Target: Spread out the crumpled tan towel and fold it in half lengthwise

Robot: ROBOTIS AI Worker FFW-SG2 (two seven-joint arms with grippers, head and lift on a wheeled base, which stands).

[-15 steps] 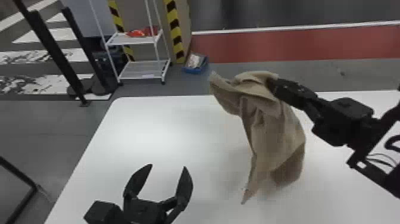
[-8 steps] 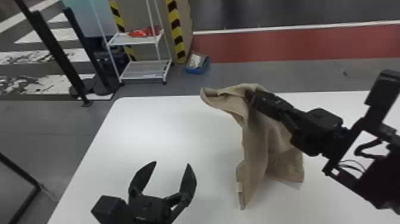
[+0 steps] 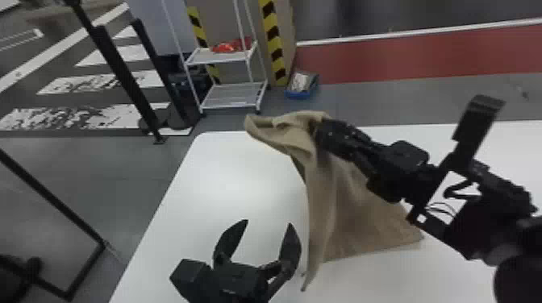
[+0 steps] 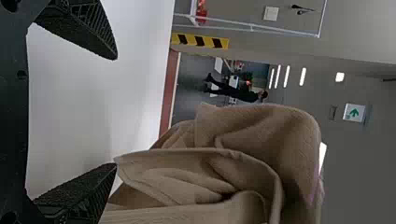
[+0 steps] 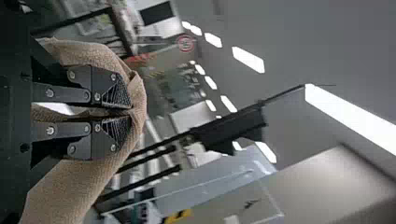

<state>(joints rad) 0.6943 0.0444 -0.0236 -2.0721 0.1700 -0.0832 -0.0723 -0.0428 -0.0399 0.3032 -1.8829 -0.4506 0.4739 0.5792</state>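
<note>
Tan towel [image 3: 351, 217], pinched in right tool [image 3: 322, 132], near left tool [image 3: 268, 222]

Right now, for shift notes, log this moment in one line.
right fingers shut on towel | left fingers open, empty | towel hangs over table

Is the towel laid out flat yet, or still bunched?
Bunched, not flat: the towel hangs in loose folds from the right gripper.
</note>
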